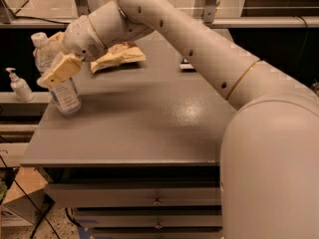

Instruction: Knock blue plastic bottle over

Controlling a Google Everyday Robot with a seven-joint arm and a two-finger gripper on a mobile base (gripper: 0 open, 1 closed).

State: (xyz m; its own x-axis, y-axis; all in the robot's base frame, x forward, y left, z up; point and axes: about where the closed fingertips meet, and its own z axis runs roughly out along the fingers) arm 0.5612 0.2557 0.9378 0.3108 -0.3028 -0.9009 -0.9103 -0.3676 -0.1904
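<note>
One arm outstretched, pincer against tilted blue plastic bottle

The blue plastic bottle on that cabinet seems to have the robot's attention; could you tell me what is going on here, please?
The robot's one arm reaches across the grey cabinet top and its gripper is at the blue plastic bottle. The gripper is open, with one tan finger lying across the bottle's front. The bottle leans toward the cabinet's edge, but its base is on the surface, so it is not knocked over yet. A snack bag lies further back, apart from the gripper.
</note>
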